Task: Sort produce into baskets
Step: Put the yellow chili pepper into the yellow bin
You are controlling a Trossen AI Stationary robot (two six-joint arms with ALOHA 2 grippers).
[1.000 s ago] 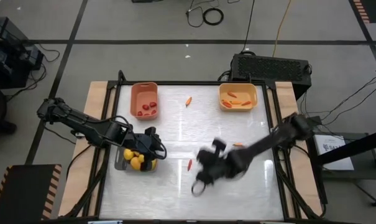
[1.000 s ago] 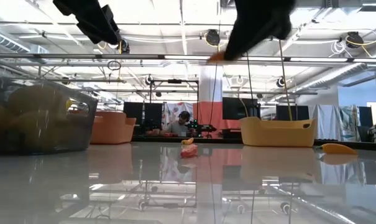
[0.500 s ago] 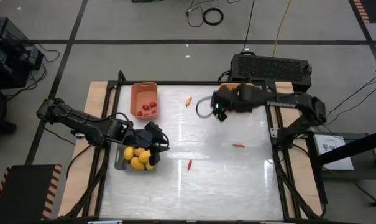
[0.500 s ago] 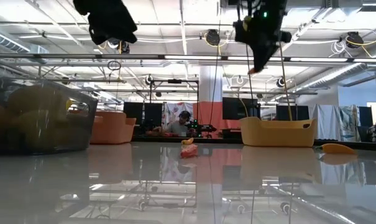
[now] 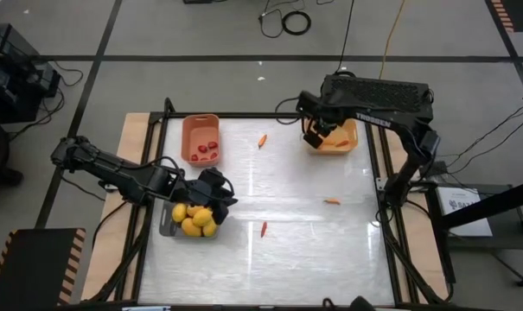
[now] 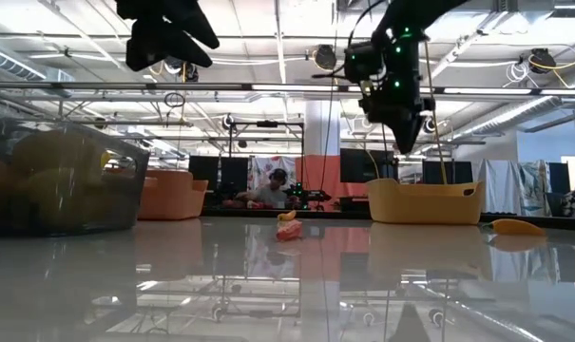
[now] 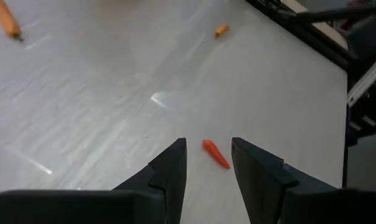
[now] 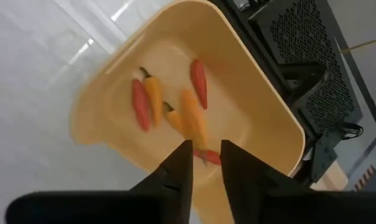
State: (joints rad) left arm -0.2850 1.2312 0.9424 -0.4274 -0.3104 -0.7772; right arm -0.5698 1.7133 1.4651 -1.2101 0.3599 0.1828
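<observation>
- Table [image 5: 270,190]: three baskets sit at its edges, so the loose produce lies between them.
- Grey basket [image 5: 165,226], left near side: yellow fruits [image 5: 194,218] piled in it.
- Salmon basket [image 5: 200,138], far left: dark red pieces [image 5: 206,150] inside.
- Yellow basket [image 8: 194,99], far right: several slim peppers [image 8: 151,102] on its floor.
- Right arm reaches in from the far right; right gripper [image 8: 205,158] hangs directly over the yellow basket, likely a drop point. Fingers a narrow gap apart, nothing between them; a blurred orange pepper [image 8: 194,121] sits just past the tips.
- Left arm stretches from the left edge; left gripper [image 7: 207,163] hovers over bare table just right of the grey basket, fingers partly open, empty.
- Loose on the table: peppers near centre front [image 5: 264,229], right of centre [image 5: 331,201], far middle [image 5: 262,140].
</observation>
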